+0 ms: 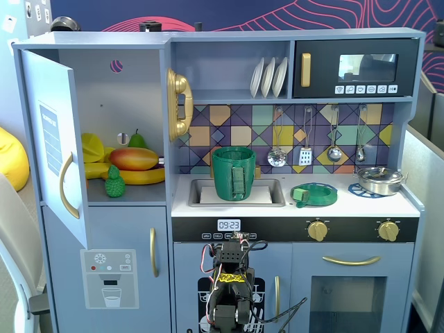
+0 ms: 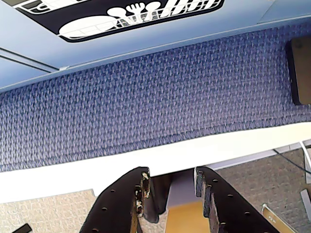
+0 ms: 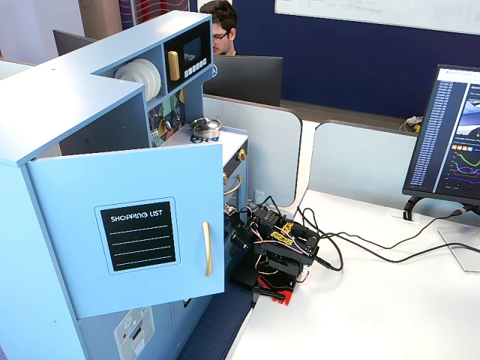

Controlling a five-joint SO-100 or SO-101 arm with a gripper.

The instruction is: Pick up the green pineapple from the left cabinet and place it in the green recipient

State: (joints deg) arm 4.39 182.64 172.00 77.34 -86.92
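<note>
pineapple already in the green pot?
No: in a fixed view the green pineapple stands on the open left cabinet's shelf beside the other fruit, apart from the green recipient in the sink.

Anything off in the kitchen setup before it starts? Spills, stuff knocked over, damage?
Nothing stands out. The left cabinet door is open, the green pineapple stands upright on the shelf by the other fruit, and the green recipient sits upright in the sink. The gripper is open and empty, parked low.

The white desk top [image 3: 390, 300] carries the black servo arm's base [image 3: 274, 281], trailing black cables [image 3: 375, 251] and a monitor stand [image 3: 442, 214] (the grey-blue toy kitchen [image 3: 90, 150] stands beside it).
</note>
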